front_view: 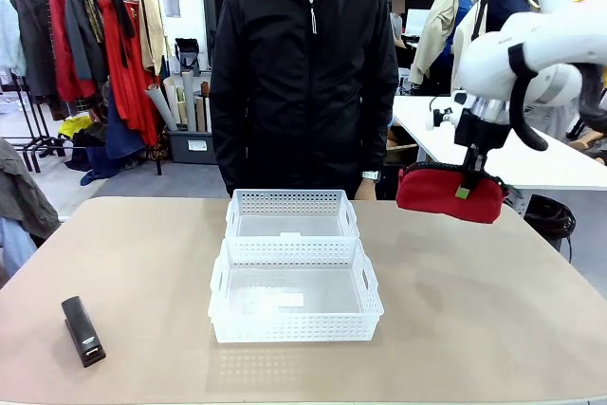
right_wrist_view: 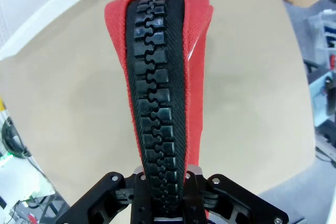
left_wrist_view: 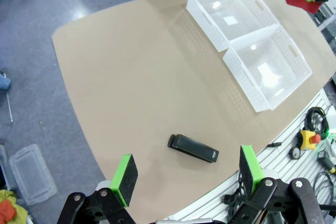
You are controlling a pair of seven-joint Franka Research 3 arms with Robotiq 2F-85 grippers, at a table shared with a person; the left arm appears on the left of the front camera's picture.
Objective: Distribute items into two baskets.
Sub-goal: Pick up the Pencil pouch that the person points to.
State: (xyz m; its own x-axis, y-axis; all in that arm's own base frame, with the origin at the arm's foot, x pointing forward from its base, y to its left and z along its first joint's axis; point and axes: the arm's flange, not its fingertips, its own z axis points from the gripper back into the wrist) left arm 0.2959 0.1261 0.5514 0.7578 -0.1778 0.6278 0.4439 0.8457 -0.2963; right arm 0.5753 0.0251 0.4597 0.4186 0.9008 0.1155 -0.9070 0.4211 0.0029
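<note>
My right gripper (front_view: pixel 469 180) is shut on the red pouch (front_view: pixel 448 193) and holds it in the air over the table's far right part, to the right of the two baskets. In the right wrist view the red pouch (right_wrist_view: pixel 163 93) runs up from the closed fingers, black zipper facing the camera. Two white baskets sit mid-table end to end, a near basket (front_view: pixel 220 305) and a far basket (front_view: pixel 233 212), both without items. The black stapler (front_view: pixel 82 330) lies on the table at the front left. High up and short of the stapler (left_wrist_view: pixel 192 148), my left gripper (left_wrist_view: pixel 186 174) stands open.
A person in a black jacket (front_view: pixel 303 73) stands at the far edge behind the baskets. Bare tabletop (front_view: pixel 493 301) stretches right of the baskets and between them and the stapler. Cables and an emergency-stop box (left_wrist_view: pixel 310 140) lie off the table's near edge.
</note>
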